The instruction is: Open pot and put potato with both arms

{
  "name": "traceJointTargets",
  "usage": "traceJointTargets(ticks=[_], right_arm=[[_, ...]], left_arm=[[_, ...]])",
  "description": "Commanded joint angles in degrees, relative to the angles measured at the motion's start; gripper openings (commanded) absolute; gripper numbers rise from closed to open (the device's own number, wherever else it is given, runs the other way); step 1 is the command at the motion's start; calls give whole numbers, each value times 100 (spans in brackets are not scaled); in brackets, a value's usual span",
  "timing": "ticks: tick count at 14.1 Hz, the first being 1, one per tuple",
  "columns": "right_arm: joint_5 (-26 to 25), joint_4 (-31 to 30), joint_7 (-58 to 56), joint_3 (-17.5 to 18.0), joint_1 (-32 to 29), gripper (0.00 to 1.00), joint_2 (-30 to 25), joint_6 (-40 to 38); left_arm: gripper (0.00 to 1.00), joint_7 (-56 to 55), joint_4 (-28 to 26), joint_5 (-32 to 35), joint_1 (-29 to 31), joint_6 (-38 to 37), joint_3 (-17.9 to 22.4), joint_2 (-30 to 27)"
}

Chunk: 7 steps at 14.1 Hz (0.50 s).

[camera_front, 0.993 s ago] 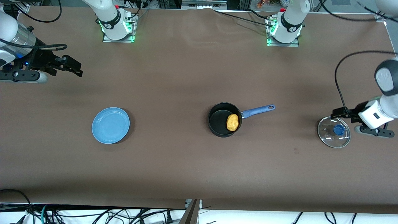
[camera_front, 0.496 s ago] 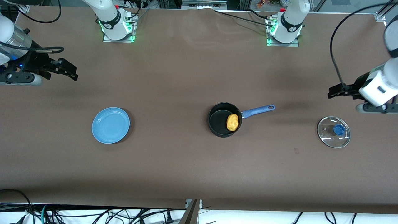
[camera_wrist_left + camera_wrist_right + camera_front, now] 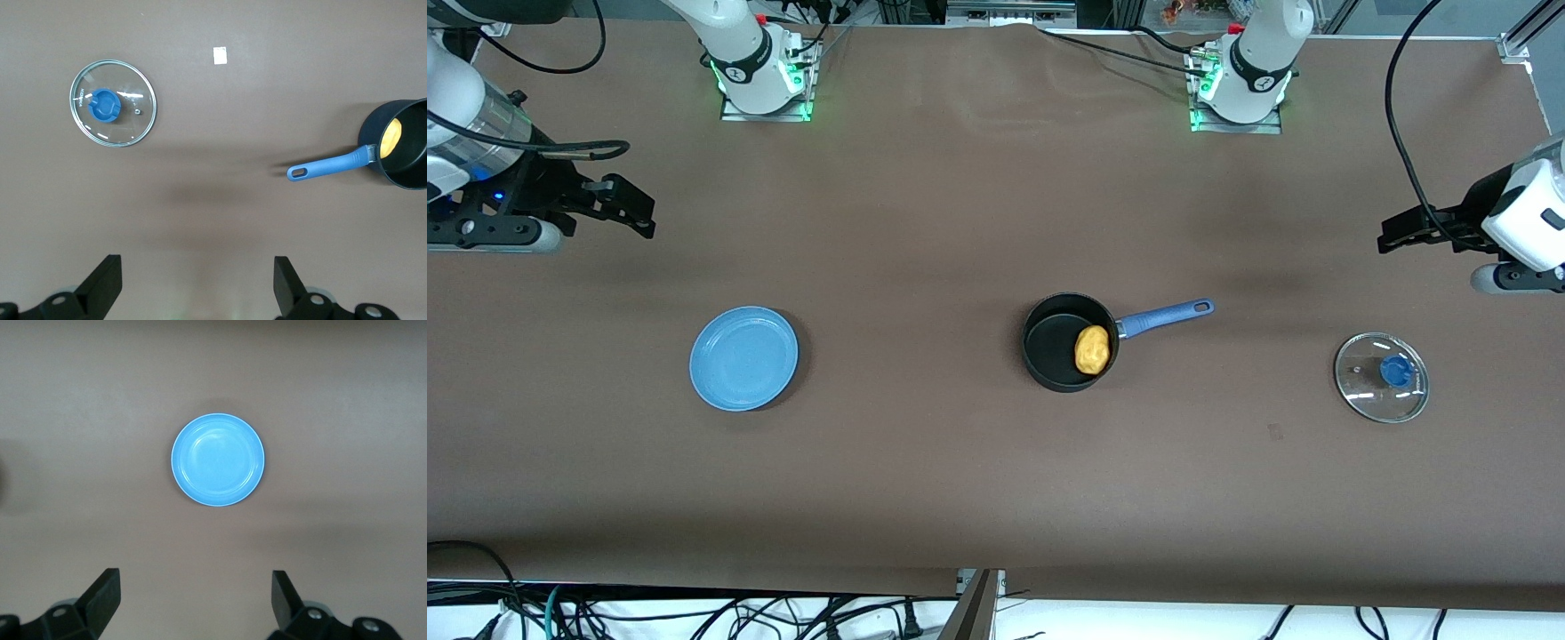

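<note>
At the middle of the desk point(image 3: 978, 498) sits the pot point(image 3: 1069, 342), uncovered, the potato point(image 3: 1091, 348) lying inside it by the blue handle — so the task looks finished. The glass lid point(image 3: 1381, 376) rests flat toward the left arm's end from the pot, well apart; the left gripper point(image 3: 1392, 236) hangs near it, fingers apart, empty. The blue plate point(image 3: 743, 357) lies bare toward the right arm's end; the right gripper point(image 3: 636, 206) waits there, fingers spread — clear of the pot.

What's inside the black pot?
A yellow potato sits inside the black pot, against the wall on the blue-handle side. The rest of the pot's bottom shows bare and black. The patch under the potato is covered, so it cannot be seen.
</note>
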Motion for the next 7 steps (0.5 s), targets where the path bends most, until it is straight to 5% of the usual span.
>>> traceJointTargets(ticks=[1, 3, 7], right_arm=[[9, 144, 34, -57, -135, 100, 135, 2], [578, 118, 34, -171, -337, 100, 170, 133], [573, 127, -63, -180, -373, 100, 258, 143]], left_arm=[[100, -43, 231, 41, -60, -140, -5, 74], [100, -34, 329, 32, -87, -184, -13, 136], [100, -43, 373, -55, -87, -193, 13, 145]])
